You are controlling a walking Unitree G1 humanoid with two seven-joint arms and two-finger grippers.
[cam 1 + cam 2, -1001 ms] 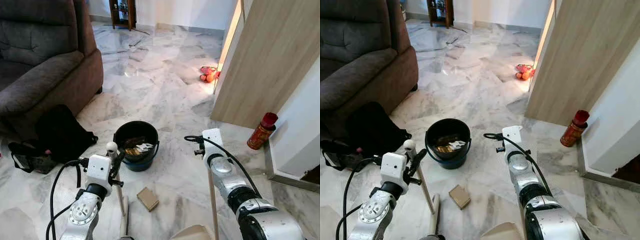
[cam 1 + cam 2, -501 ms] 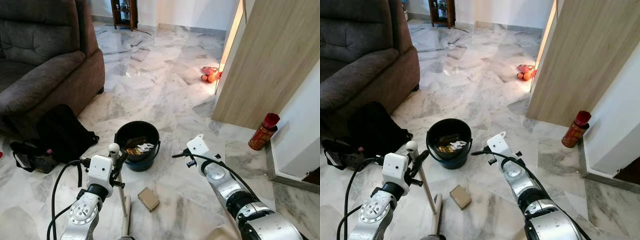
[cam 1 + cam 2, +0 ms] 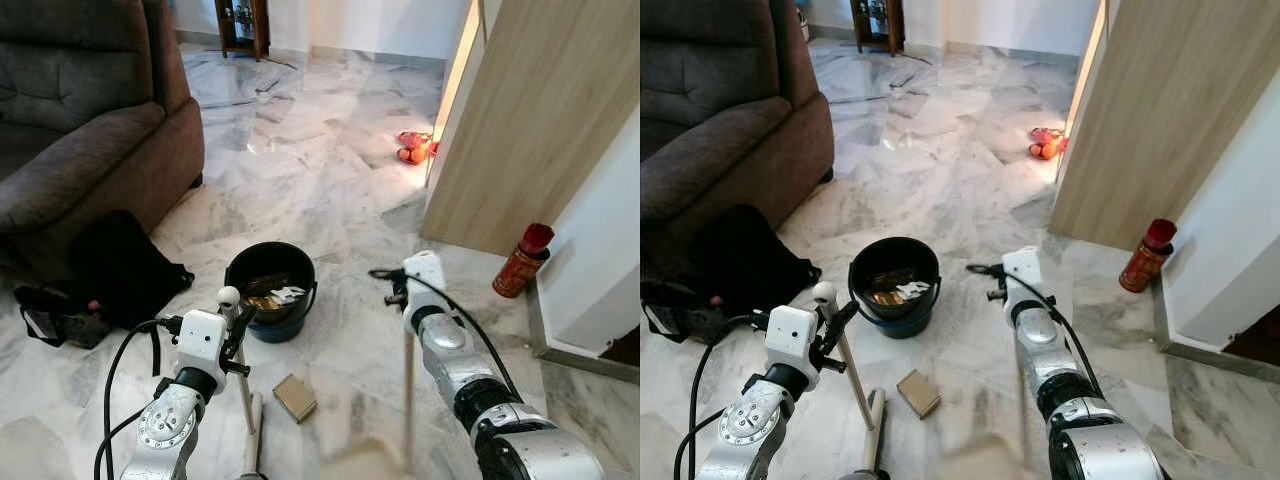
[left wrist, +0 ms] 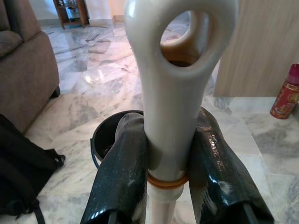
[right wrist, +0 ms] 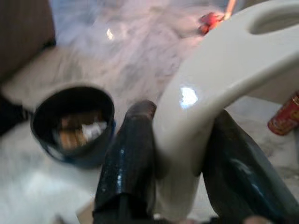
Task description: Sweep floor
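On the white marble floor point(image 3: 330, 170), the left gripper point(image 4: 161, 177) clamps its two black fingers point(image 4: 122, 172) around a cream plastic broom handle point(image 4: 173, 93). The right gripper point(image 5: 180, 163) pinches a cream curved dustpan handle point(image 5: 210, 88). A small brown cardboard box point(image 3: 296, 397) lies between them, near a black plastic bucket point(image 3: 270, 290) of scraps.

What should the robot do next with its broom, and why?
Probably sweep the small brown box toward the dustpan. The left pincer grips the broom handle, the right pincer grips the dustpan handle, and the box lies on the floor near the bucket.
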